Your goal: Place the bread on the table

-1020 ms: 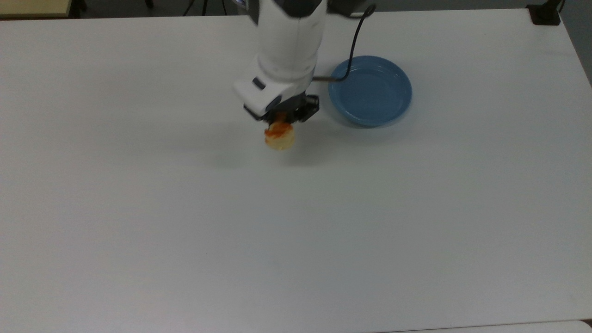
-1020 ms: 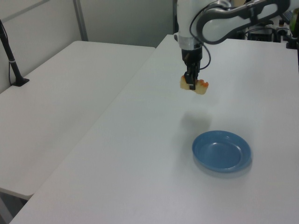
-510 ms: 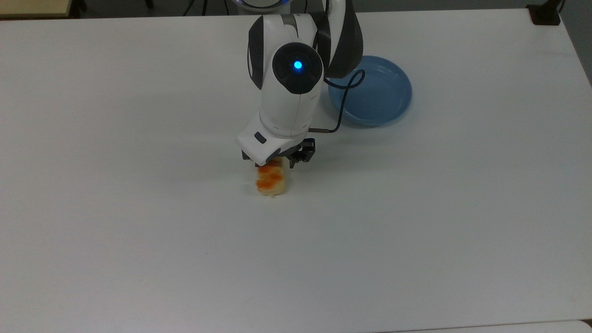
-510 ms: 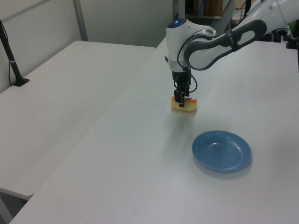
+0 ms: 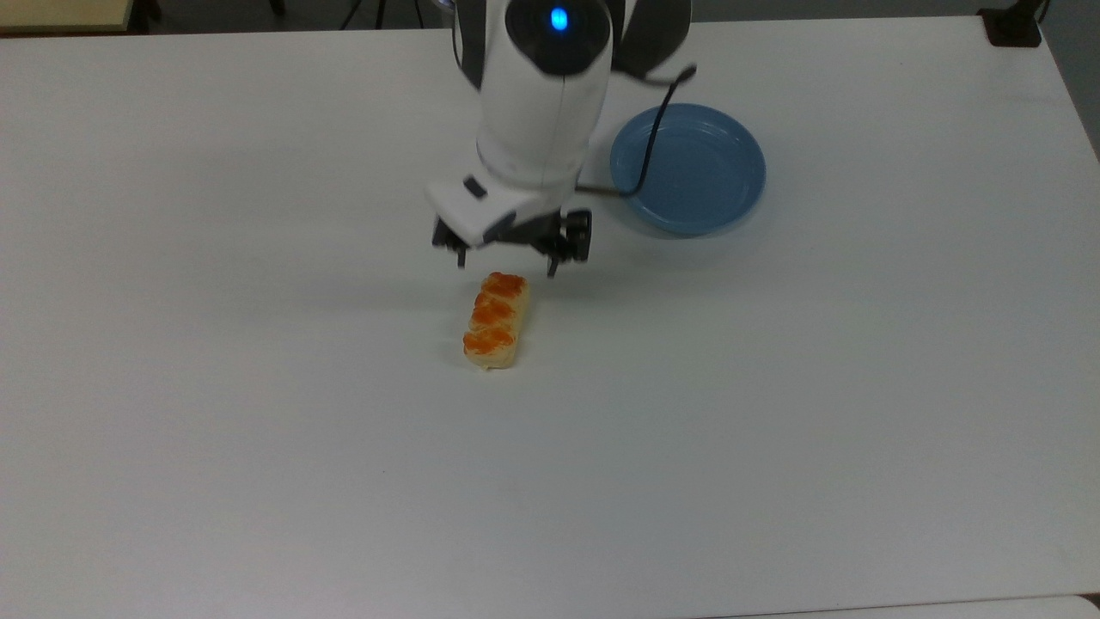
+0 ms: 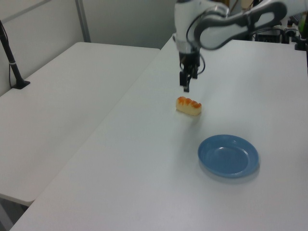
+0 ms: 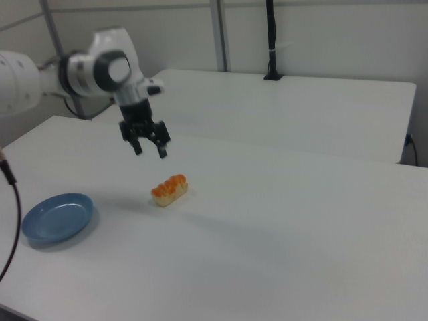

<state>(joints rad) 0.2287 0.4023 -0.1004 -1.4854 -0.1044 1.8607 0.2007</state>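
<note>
Bread: small oblong pale-tan loaf with three orange-glazed bumps (image 5: 496,321), lying flat on the large plain white tabletop (image 5: 258,430), glazed side up. Well apart from the round blue plate (image 5: 687,168), which has nothing in it.

Tool: black two-finger gripper (image 5: 507,254) spread wide, holding nothing. Fingertips hang in the air above the loaf's far end, clear of it; the right view shows open space between tips and glaze.

Step in hand: by the look of it, the retreat after release. The loaf sits on the table, so the task looks all but done.

Doing it well: go straight up, fingers kept apart, no sideways drift while low, since a brushing fingertip could roll or drag so light a loaf. Keep the trailing black cable (image 5: 650,129) off the plate rim.

Arm pose: white wrist (image 5: 537,94) near vertical, hand pointing down; in the left view the forearm reaches in from the left view's upper right.
</note>
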